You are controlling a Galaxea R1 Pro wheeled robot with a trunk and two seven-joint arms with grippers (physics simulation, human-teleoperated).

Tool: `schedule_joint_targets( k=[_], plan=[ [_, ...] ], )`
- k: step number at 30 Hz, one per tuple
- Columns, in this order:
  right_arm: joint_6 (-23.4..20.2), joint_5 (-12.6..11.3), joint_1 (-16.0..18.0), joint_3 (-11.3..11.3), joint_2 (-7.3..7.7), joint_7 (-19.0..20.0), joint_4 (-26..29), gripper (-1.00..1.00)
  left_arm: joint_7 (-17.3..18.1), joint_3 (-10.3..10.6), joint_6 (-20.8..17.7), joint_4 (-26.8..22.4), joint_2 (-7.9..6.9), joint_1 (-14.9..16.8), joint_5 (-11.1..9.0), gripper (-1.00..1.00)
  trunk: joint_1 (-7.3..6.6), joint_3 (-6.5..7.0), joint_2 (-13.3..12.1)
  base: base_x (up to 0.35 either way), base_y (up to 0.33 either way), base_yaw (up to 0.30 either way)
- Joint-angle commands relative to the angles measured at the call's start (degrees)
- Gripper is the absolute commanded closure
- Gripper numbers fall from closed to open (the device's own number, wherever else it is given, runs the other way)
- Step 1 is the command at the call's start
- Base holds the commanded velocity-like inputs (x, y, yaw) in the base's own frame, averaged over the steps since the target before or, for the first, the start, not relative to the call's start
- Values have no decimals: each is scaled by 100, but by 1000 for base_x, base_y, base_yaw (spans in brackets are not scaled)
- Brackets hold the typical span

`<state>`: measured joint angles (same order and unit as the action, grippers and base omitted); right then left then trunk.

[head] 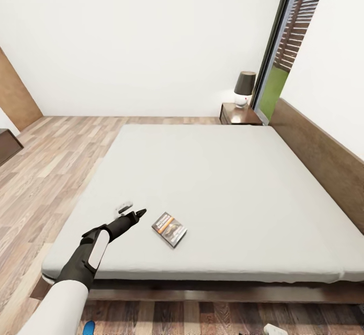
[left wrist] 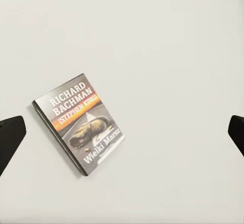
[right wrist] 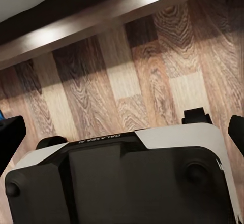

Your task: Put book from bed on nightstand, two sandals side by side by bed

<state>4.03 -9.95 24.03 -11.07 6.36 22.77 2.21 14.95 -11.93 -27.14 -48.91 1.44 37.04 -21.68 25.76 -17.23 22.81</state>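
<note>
Partly cropped, left hand fingertips flank book.

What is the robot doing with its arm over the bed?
The robot is reaching its left gripper out over the bed, toward the book lying flat on the mattress near the foot edge. The gripper is open and not touching the book yet. A nightstand with a lamp stands at the far corner, where the book could go. The right gripper hangs open low over the wooden floor beside the bed frame.
</note>
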Motion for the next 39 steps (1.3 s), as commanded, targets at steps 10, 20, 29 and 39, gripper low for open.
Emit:
schedule_joint_targets(
  k=[10, 20, 29, 39],
  plan=[
    [17, -42, 5, -9, 5, 26, -10, -100, 17, -29, -55, -5, 5, 5, -38, -100, 3, -100, 11, 0, 0, -4],
    [19, -38, 5, -9, 1, 25, -10, -100, 17, -29, -55, -5, 5, 5, -38, -100, 3, -191, 11, 0, 0, 0],
    [19, -34, 5, -9, 5, 25, -10, -100, 17, -29, -55, -5, 5, 5, -38, -100, 3, -272, 11, 0, 0, 0],
    [19, -33, 5, -9, 0, 25, -10, -100, 17, -29, -55, -5, 5, 5, -38, -100, 3, -363, 11, 6, -3, 0]
  ],
)
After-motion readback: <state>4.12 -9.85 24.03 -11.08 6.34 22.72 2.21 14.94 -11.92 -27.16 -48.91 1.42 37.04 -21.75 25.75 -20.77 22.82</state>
